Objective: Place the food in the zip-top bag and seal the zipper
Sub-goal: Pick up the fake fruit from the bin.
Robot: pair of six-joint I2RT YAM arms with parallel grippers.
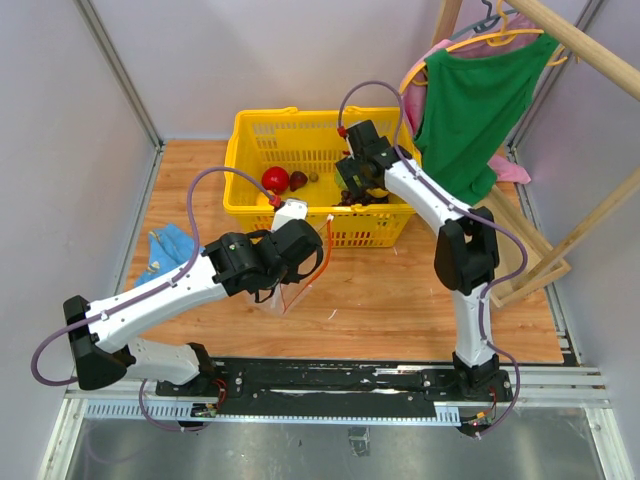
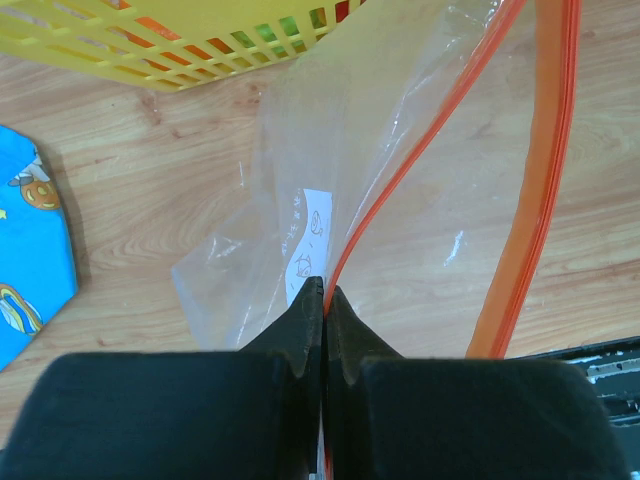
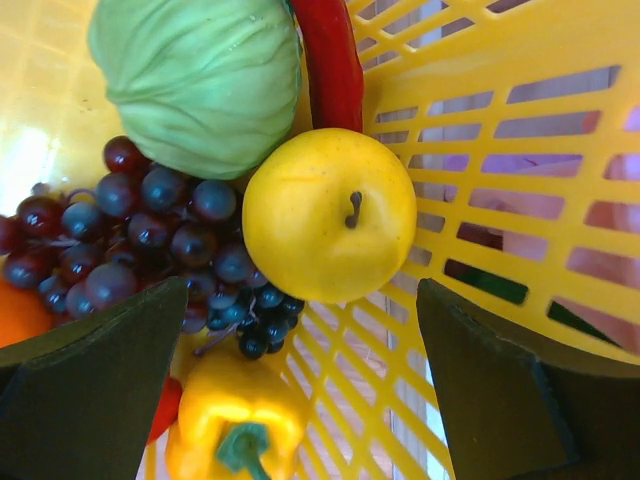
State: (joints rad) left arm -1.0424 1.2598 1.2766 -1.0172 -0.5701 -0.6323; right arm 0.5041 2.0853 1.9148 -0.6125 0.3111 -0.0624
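Food (image 3: 170, 220) is lying in the yellow basket (image 3: 520, 130), right end effector (image 3: 300, 305) hovering spread apart over the round yellow fruit (image 3: 330, 215) at frame centre, while the left end effector (image 2: 324, 298) is clamping the zip-top bag (image 2: 300, 140) at lower centre, seemingly readying it for loading.

The zip-top bag (image 2: 330, 140) and its zipper (image 2: 545, 200) ran off the left wrist view's top edge, the blue cloth (image 2: 25, 250) off its left. In the right wrist view an orange (image 3: 15, 320) showed only a sliver; the yellow bell pepper (image 3: 235, 420) was cropped below.
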